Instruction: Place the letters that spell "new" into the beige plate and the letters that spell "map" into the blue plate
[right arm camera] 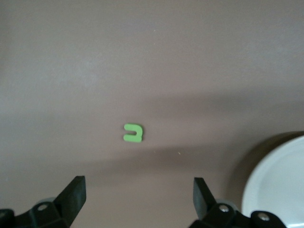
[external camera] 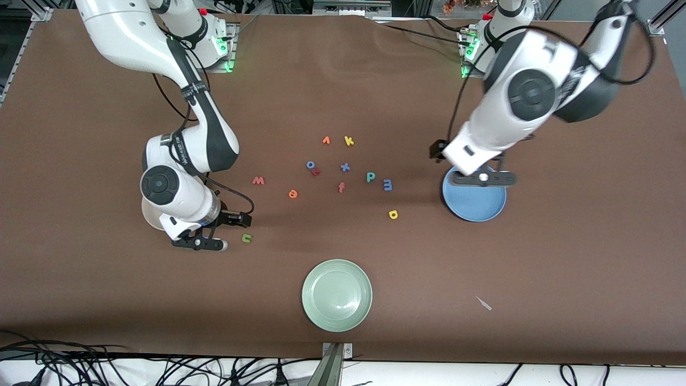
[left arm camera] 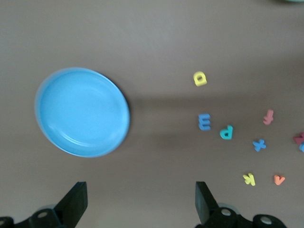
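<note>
Right gripper (external camera: 199, 244) up over bare brown table (external camera: 536, 279) at the right arm's end, fingers (right arm camera: 71, 194) spread wide, nothing between them. Just beside it, small green foam letter n (external camera: 246, 238), flat on the cloth. Round beige plate (external camera: 150, 214) mostly hidden under the right wrist; only a pale sliver of rim showing.

Left gripper (external camera: 485, 178) hanging over the rim of the round medium-blue shallow plate (external camera: 474, 206), fingers apart and empty. Plate bare inside.

Scattered mid-table between the two plates: salmon-red w (external camera: 258, 180), orange e (external camera: 292, 193), teal p (external camera: 370, 176), blue-purple m (external camera: 387, 185), yellow a (external camera: 393, 214) nearest the front camera of these. Among them, yellow k (external camera: 349, 141), blue x (external camera: 345, 167), orange v (external camera: 341, 187), blue o (external camera: 310, 164) touching a small red letter (external camera: 316, 172) too tiny to read.

Pale green round plate (external camera: 337, 295) nearest the front camera, whole and unobstructed.
</note>
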Robot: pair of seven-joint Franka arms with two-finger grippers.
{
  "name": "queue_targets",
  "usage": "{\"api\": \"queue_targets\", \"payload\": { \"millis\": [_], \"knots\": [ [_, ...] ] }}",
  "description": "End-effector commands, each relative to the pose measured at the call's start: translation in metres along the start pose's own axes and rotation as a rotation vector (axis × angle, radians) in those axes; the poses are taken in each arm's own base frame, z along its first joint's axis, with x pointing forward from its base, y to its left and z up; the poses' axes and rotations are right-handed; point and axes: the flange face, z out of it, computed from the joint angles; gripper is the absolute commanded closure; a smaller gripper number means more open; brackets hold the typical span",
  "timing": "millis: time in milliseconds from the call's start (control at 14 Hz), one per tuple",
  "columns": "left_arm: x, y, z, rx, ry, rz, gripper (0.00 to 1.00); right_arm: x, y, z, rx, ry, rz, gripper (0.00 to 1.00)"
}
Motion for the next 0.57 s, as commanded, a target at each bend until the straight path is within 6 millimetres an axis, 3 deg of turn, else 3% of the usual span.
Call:
{"api": "queue_targets", "payload": {
  "millis": [0, 215, 501],
  "knots": [
    [0.002, 0.055, 0.045, 0.027, -0.028, -0.040, 0.00, 0.009, -0.016, 0.026, 0.053, 0.017, 0.092, 0.00],
    [0.016, 0.081, 0.090, -0.004, -0.005, -0.076, 0.00, 0.013, -0.016, 0.054, 0.095, 0.010, 0.133, 0.00],
    [0.026, 0.116, 0.164, 0.009, 0.041, -0.008, 0.00, 0.015, -0.019, 0.069, 0.089, 0.001, 0.133, 0.00]
  ]
}}
